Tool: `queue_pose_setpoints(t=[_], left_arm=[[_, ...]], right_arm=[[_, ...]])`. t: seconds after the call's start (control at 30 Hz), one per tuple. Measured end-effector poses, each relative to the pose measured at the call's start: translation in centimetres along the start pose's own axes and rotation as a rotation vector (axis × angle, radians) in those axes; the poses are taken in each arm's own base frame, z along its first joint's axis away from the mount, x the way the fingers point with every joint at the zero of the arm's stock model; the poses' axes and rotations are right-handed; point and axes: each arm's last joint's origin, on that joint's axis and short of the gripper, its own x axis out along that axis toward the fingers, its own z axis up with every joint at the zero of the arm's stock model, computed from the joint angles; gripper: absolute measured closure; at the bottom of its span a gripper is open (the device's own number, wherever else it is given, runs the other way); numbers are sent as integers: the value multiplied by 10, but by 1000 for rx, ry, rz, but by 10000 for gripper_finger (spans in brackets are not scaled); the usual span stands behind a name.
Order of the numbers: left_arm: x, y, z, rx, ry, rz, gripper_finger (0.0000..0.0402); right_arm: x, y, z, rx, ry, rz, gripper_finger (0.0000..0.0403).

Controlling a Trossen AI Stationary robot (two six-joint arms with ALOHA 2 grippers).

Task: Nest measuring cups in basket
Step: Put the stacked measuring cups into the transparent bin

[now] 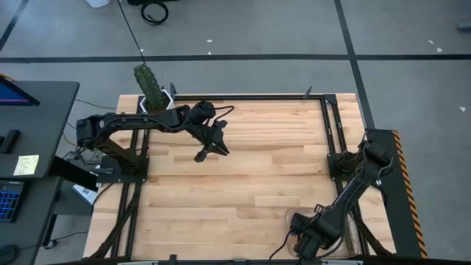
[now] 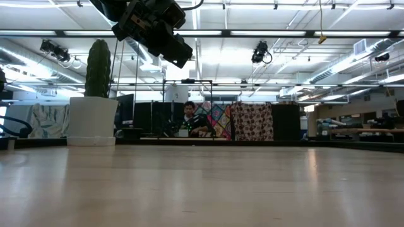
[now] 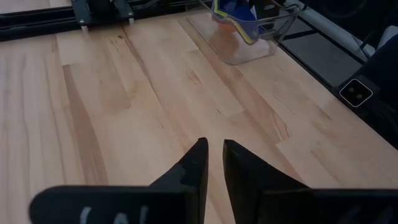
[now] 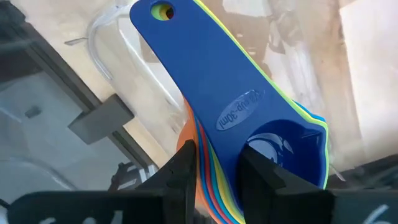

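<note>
The measuring cups (image 4: 249, 106) are nested into one stack with the dark blue cup on top; yellow, light blue, red and orange edges show beneath it. My right gripper (image 4: 221, 180) is shut on this stack inside the clear basket (image 1: 294, 218), at the table's near right corner (image 1: 309, 239). The left wrist view shows the basket (image 3: 267, 43) with the cups (image 3: 239, 15) farther off. My left gripper (image 3: 214, 162) hangs above the bare middle of the table (image 1: 210, 149), its fingers almost together with nothing between them. My right gripper pinches the nested stack between its two fingers where the handles meet the bowls (image 4: 214, 168), coming from above and pointing steeply down. One finger lies against the orange outer cup, the other against the dark blue cup's bowl (image 4: 267, 149). The handles (image 4: 180, 50) stick out beyond the fingers. I cannot tell whether the stack touches the basket's floor.
A white pot with a green cactus (image 1: 151, 92) stands at the far left corner, also in the low view (image 2: 91, 120). Black frame rails (image 1: 333, 132) run along the table's right and far edges. A person sits in the room behind the table (image 2: 189, 116).
</note>
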Motion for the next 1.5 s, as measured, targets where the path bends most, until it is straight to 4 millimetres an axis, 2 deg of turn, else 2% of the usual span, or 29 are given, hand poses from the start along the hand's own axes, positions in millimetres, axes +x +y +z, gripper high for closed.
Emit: queue_pose_setpoints(t=[0.43,0.73,1.1,1.5], left_arm=[[0,0,1,-26,-6,2,349],[0,1,1,-37,-11,5,349],[0,1,1,-36,-11,5,349],[0,1,2,-34,-13,6,349]], right_arm=[[14,-1,4,16,-24,-44,311],[15,-2,5,6,-32,-55,311],[16,0,6,-99,-20,-33,315],[16,-1,7,-138,35,-24,303]])
